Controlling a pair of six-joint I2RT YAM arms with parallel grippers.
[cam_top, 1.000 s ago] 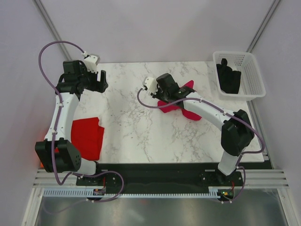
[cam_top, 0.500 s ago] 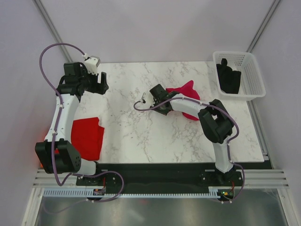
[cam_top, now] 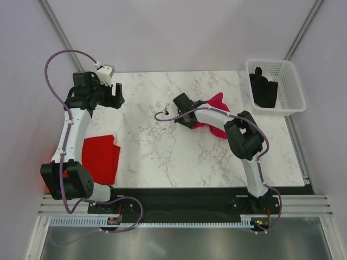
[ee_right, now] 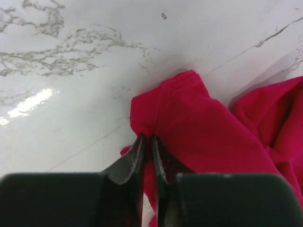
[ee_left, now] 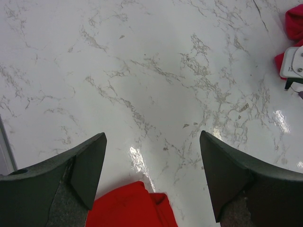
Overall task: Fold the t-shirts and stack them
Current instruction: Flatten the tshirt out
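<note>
Red t-shirt (cam_top: pixel 100 157) lay near-left on desk (cam_top: pixel 152 146), looked folded, one seemingly done; crimson t-shirt (ee_right: pixel 199 127) crumpled mid-right, unfolded; right gripper (ee_right: pixel 147 142) pinched its hem; left gripper (ee_left: pixel 152 136) spread, empty; stacking not begun

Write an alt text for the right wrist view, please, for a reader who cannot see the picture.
The right gripper has its two dark fingers nearly together, pinching a raised fold at the edge of the raspberry-crimson t-shirt. The crumpled shirt fills the right side of the view and lies on the glossy white marble table.
</note>
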